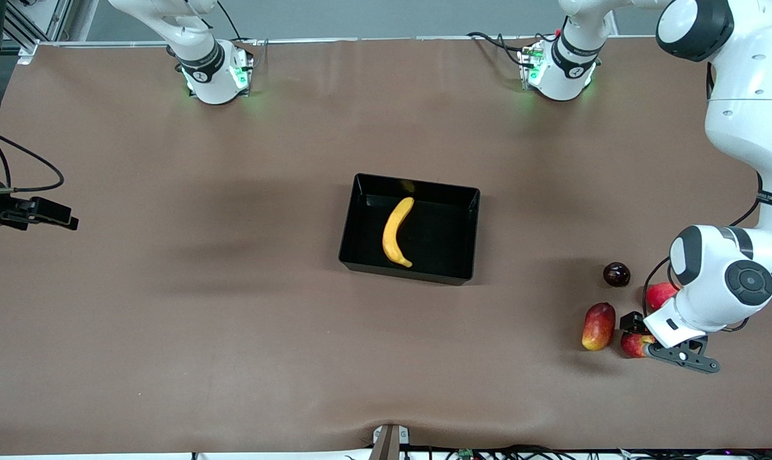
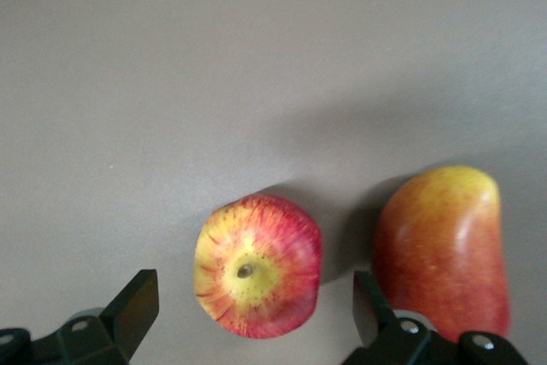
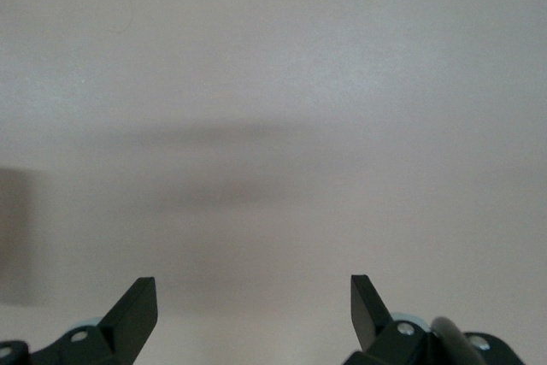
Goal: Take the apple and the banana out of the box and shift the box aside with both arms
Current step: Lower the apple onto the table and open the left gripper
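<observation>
The black tray (image 1: 449, 246) lies mid-table with the yellow banana (image 1: 396, 232) in it. The red apple with yellow streaks (image 1: 635, 345) sits on the table near the left arm's end, stem dimple facing the left wrist camera (image 2: 256, 267). My left gripper (image 1: 636, 337) is low over it and open; its fingers (image 2: 135, 307) stand on either side of the apple with gaps showing, also seen in the left wrist view (image 2: 254, 314). My right gripper (image 3: 254, 309) is open and empty over bare table at the right arm's end (image 1: 57, 216).
An oblong red-yellow mango-like fruit (image 1: 598, 326) lies right beside the apple, close to one left finger (image 2: 440, 250). A plain red fruit (image 1: 660, 294) and a dark round fruit (image 1: 616, 274) lie farther from the front camera than the apple.
</observation>
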Available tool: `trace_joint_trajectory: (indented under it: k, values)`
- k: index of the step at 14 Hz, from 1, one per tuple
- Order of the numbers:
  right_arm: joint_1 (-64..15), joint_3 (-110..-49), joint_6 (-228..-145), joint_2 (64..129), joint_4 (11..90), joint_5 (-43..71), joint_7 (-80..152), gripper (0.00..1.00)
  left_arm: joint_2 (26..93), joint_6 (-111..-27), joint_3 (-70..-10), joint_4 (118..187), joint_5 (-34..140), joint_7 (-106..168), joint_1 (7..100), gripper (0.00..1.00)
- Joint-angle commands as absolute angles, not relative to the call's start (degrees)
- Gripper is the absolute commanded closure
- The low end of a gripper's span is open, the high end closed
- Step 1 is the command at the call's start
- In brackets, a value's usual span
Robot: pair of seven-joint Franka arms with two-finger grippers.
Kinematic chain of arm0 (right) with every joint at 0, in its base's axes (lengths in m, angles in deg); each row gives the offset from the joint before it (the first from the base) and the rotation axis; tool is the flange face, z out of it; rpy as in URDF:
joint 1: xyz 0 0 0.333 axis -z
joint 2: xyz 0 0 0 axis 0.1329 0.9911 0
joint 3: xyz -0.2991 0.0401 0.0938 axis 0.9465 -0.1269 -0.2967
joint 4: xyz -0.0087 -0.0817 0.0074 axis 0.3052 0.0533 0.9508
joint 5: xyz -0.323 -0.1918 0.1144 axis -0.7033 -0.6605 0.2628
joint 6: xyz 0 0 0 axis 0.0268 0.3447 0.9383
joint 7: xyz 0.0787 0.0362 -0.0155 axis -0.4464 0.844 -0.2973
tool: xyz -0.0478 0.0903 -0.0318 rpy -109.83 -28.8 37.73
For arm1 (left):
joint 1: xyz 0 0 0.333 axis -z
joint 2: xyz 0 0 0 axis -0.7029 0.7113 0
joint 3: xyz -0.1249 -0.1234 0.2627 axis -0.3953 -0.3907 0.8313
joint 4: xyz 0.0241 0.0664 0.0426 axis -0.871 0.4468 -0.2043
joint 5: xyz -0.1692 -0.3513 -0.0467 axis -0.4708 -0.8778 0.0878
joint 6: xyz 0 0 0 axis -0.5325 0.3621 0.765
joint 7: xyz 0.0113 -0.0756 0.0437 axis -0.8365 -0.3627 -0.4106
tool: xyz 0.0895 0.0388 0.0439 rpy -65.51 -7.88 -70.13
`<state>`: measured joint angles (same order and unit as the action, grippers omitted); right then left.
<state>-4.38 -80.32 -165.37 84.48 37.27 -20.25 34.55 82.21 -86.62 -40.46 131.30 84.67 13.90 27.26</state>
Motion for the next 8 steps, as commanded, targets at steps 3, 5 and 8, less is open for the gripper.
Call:
trace_joint_trajectory:
  k: [3,5,8]
  values:
    - [-4.5,-80.6,-164.8,84.9,35.9,-19.6,35.3,0.0,75.7,-75.1,-46.2,132.4,83.6,16.6,28.1,0.0]
    - [-4.6,-80.6,-164.8,84.9,35.9,-19.7,35.3,0.0,73.8,-70.6,-50.5,133.3,83.6,19.8,28.0,0.0]
    - [-4.6,-80.6,-164.8,84.9,35.9,-19.7,35.3,0.0,70.9,-66.1,-55.2,135.3,83.7,28.7,29.2,0.0]
